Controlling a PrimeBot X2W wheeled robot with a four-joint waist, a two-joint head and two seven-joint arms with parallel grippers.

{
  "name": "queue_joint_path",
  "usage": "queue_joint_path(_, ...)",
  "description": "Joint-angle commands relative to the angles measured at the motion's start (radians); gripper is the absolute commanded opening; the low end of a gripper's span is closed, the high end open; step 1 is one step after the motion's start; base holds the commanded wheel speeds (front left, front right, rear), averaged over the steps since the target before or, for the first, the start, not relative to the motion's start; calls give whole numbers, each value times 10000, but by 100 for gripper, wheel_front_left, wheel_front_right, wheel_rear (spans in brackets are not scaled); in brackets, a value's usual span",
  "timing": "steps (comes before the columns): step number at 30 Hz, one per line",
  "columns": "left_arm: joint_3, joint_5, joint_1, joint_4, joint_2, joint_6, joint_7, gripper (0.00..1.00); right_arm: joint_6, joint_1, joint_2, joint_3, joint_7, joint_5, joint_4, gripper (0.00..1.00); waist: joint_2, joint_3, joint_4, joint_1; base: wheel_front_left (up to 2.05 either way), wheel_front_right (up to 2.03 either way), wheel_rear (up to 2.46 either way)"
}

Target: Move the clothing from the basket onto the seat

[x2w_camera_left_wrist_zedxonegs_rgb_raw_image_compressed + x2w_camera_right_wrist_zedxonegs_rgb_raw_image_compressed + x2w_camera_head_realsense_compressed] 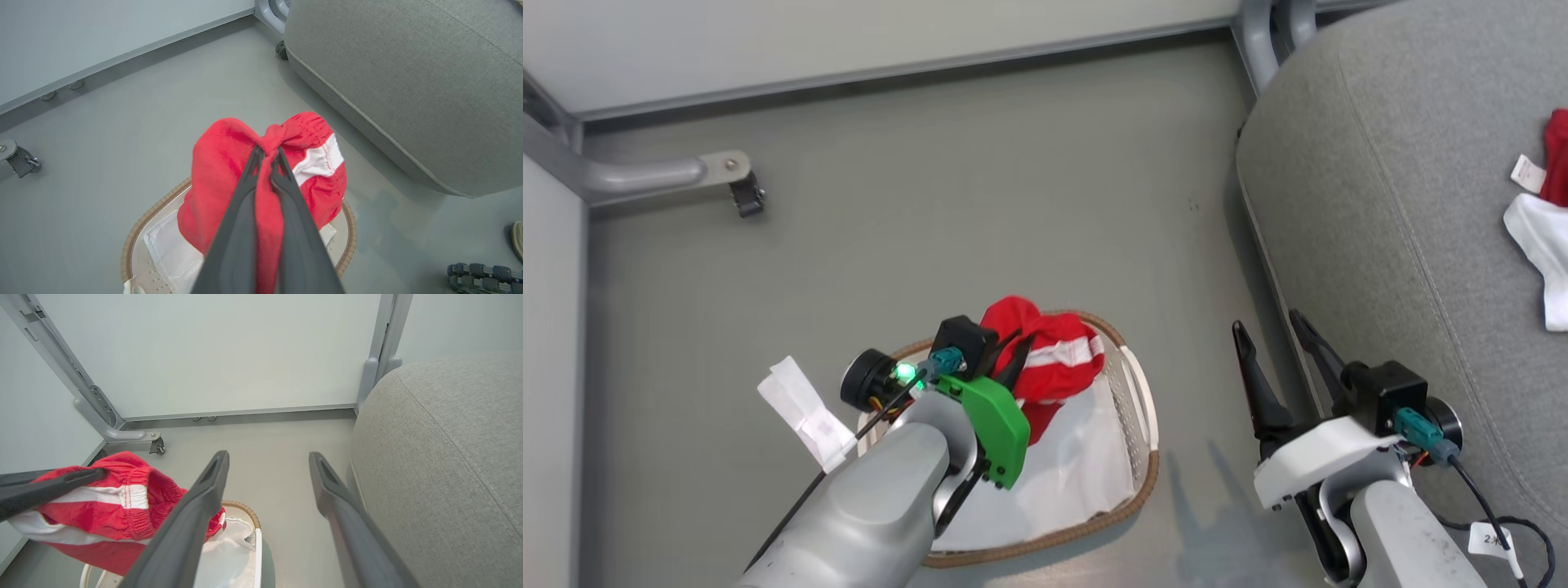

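L fingers (244, 188) clamp red garment (220, 163), prob. shorts, above basket (130, 241); R fingers (204, 490) wide apart, empty, beside seat (441, 457).

Left gripper (267, 155) tight on the clothing (220, 163); right gripper (1267, 325) alongside, long fingers wide apart

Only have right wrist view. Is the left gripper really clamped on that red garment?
Observer: Yes; left wrist view shows the left gripper shut on the red garment, fabric bunched at its fingertips.
Operator: Anything on the seat?
Observer: Head view shows red and white clothing lying on the seat, at the picture's right edge.
Operator: Basket?
Observer: Head view shows the basket's near half holding just its white liner; the held garment hides the rest.
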Motion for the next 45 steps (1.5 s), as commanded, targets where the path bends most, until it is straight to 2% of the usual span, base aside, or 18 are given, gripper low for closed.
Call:
queue_joint_path(1,250,146,193,-318,162,115,-56,0,-14,228,-47,-2,-18,-62,19,100,-1,-664,510,1,0,0,0)
queue_joint_path(7,1545,772,505,-2084,472,466,-50,0,-14,578,-47,16,-18,-85,-9,100,-1,-1008,581,1,0,0,0)
queue_joint_path(14,2813,1484,936,-3823,666,642,-50,0,-14,878,-46,66,-18,-123,-5,100,-1,-1317,558,1,0,0,0)
queue_joint_path(20,3670,1985,1269,-5048,644,657,-52,0,-14,1055,-46,100,-18,-118,-52,100,-1,-1468,546,1,0,0,0)
queue_joint_path(28,4642,2459,1732,-6509,373,446,-51,0,-14,1125,-47,130,-18,-135,-2,100,-1,-1526,575,1,0,0,0)
queue_joint_path(37,5000,2832,2009,-6957,183,264,-52,0,-14,1036,-43,349,-18,-88,4,100,-1,-1571,601,1,0,0,0)
queue_joint_path(45,5100,2860,2121,-6930,47,121,-52,0,-14,516,-44,1381,-18,55,-480,100,-1,-1534,640,1,0,0,0)
